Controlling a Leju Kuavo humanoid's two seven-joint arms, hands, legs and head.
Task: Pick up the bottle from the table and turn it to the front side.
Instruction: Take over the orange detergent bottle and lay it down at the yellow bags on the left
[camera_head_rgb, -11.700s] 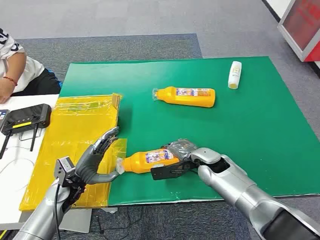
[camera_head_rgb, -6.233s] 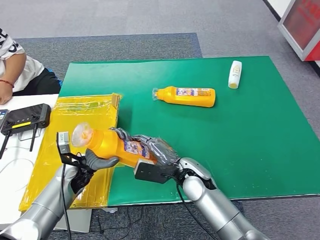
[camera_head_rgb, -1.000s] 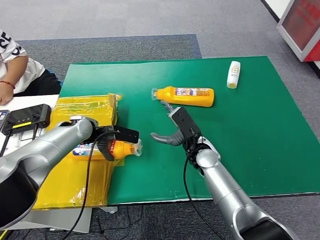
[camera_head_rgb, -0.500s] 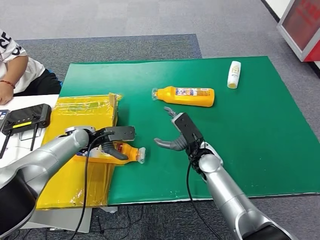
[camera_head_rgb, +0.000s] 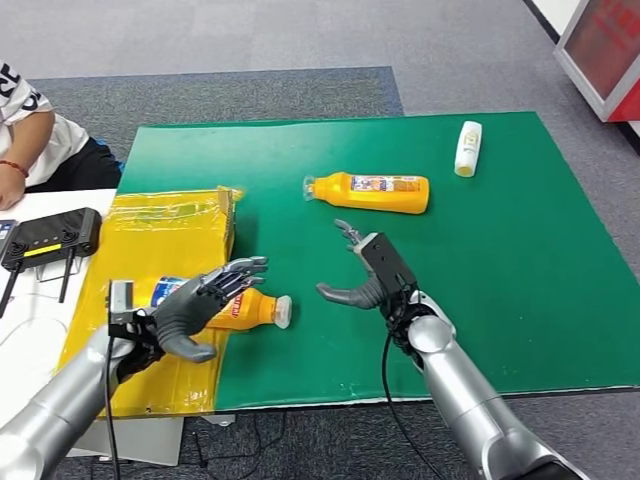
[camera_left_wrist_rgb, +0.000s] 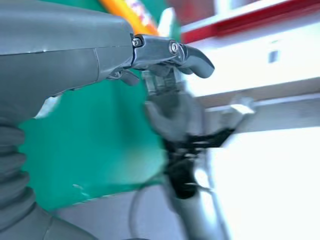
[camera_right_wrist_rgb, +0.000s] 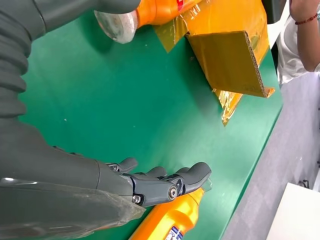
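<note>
With the near bottle (camera_head_rgb: 226, 305) lying at seven o'clock on the counter (camera_head_rgb: 490, 260), across the yellow box's (camera_head_rgb: 162, 250) edge, and both hands empty, fingers spread, lift left hand (camera_head_rgb: 198, 305) clear, then steer right hand (camera_head_rgb: 370, 280) toward far bottle (camera_head_rgb: 371, 193) at twelve o'clock.

Both hands (camera_head_rgb: 198, 305) (camera_head_rgb: 370, 275) seemingly open, empty

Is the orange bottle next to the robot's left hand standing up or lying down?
Lying down. The orange bottle lies on its side, half on the yellow box, cap toward the right hand.
</note>
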